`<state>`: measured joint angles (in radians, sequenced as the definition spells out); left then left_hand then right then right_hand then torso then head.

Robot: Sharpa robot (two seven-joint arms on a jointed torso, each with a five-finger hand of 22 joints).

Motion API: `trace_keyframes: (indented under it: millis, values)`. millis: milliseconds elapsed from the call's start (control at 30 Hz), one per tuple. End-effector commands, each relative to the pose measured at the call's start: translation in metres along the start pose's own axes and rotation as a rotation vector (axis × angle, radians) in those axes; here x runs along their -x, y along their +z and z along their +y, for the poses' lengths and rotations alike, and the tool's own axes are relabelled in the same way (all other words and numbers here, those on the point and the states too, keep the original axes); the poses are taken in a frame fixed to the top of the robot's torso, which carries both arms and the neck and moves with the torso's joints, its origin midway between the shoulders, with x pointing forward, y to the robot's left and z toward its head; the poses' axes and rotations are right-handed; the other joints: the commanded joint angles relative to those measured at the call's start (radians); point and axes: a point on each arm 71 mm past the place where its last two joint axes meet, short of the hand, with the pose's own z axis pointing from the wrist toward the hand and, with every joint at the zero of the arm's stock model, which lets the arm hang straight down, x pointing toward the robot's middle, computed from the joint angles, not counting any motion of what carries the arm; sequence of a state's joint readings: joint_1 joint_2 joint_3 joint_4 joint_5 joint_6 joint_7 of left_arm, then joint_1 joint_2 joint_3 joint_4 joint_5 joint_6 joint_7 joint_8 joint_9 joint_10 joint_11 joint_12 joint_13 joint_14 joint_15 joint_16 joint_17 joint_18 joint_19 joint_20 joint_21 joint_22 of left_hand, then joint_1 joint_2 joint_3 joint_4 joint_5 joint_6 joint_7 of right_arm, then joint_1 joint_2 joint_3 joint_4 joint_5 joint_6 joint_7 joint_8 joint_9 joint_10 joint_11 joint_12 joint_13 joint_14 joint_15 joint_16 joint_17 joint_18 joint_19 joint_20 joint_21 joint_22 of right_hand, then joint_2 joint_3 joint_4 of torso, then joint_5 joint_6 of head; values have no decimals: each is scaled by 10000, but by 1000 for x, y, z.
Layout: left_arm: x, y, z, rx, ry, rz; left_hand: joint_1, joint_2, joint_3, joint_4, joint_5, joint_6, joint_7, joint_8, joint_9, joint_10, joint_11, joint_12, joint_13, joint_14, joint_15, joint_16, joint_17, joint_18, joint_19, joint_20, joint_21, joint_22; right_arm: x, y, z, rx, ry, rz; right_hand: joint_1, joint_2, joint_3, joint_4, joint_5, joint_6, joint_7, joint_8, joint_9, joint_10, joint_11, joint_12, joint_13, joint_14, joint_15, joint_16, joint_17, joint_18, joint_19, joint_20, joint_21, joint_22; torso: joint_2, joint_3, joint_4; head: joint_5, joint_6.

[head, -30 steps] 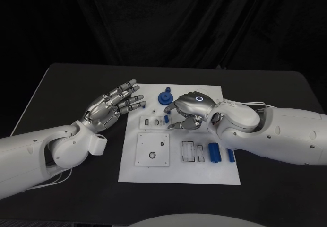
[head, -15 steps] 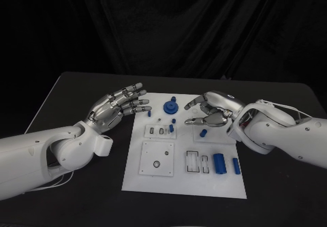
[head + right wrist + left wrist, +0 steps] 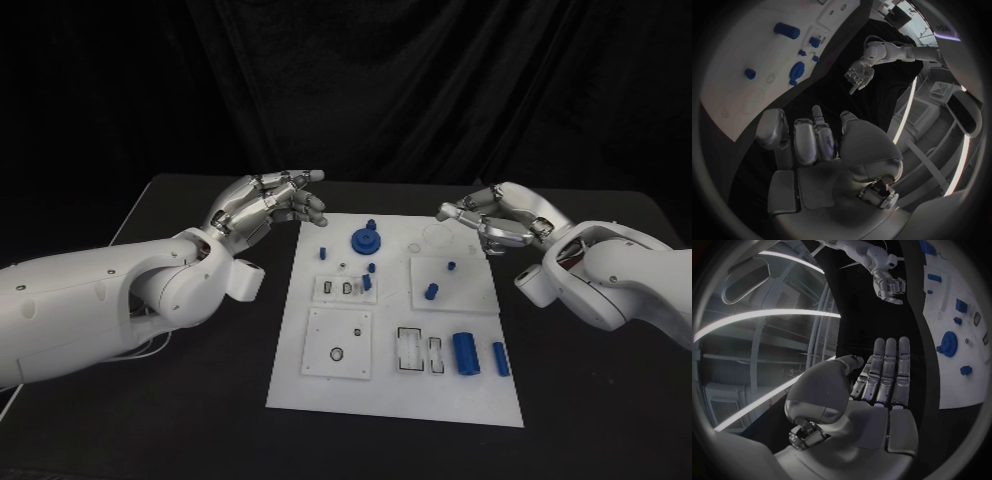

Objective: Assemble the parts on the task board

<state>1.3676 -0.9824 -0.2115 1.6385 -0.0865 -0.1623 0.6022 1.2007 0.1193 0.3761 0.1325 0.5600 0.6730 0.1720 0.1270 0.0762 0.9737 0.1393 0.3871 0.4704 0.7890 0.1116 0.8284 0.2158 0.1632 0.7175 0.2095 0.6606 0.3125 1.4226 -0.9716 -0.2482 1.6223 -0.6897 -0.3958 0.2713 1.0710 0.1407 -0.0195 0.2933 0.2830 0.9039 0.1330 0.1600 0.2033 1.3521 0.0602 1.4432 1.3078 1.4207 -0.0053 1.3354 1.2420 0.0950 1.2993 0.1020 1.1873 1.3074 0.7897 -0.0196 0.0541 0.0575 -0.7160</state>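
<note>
The white task board (image 3: 335, 385) lies in the middle of the black table. A round blue gear-like part (image 3: 365, 239) stands at its far end, with small blue pieces (image 3: 433, 292) in the plates behind the middle. Two blue cylinders (image 3: 464, 352) lie near the right edge. My left hand (image 3: 274, 205) hovers off the board's far left corner, fingers partly bent and close together, holding nothing. My right hand (image 3: 490, 215) hovers off the far right corner, fingers partly bent and spread, nothing in them. The wrist views show the left hand (image 3: 879, 375), the right hand (image 3: 817, 145), the board (image 3: 954, 385) and the gear part (image 3: 797, 69).
Bare black table (image 3: 188, 400) surrounds the board on both sides and in front. A black curtain hangs behind the table. My two white forearms come in low over the table's left and right sides.
My right hand has drawn back from the board's middle to beyond its far right corner, uncovering the small pieces there. My left hand has moved farther away. The camera has also shifted.
</note>
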Motion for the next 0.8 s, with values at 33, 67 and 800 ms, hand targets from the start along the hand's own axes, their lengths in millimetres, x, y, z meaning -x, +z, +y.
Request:
trace_keyframes:
  millis: [33, 67, 800]
  values:
    - [1, 9, 4, 866, 1368, -241, 43, -299, 119, 468, -168, 822, 104, 183, 18, -144, -270, 1864, 1365, 175, -279, 1381, 823, 95, -51, -193, 1223, 802, -2, -5, -3, 409, 2653, 328, -267, 363, -343, 7, -135, -61, 85, 105, -38, -777, 82, -408, -11, -523, 79, -526, -642, 240, -619, 100, -815, -251, -261, 167, -53, 58, -32]
    - [0, 12, 5, 1081, 1591, -147, 40, -316, 73, 578, -192, 1428, 75, 497, 125, 285, -323, 2795, 1958, 727, -395, 2164, 1243, 146, 160, -262, 1795, 1146, -1, -6, -5, 469, 2898, 333, -514, 552, -606, 3, -367, -90, 130, 174, -50, -1334, 129, -674, -400, -934, 161, -884, -1088, 352, -1076, 160, -1394, -549, -269, 172, -56, 62, -31]
    - [-42, 38, 45, 6234, 10388, 2486, -1019, -974, -929, 1131, -2369, 2755, -671, 1835, 1906, 5971, -1045, 11837, 11004, 7818, -1234, 7424, 13550, -1417, 7763, -1052, 8917, 11698, 14, -43, -50, -376, 3067, -2232, -300, 1334, -2149, -14, 411, -258, 244, 848, -134, -4764, 319, -2061, -3275, -3000, 400, -1921, -3319, 881, -3096, 453, -4459, -1949, -1115, 601, -357, 479, -720]
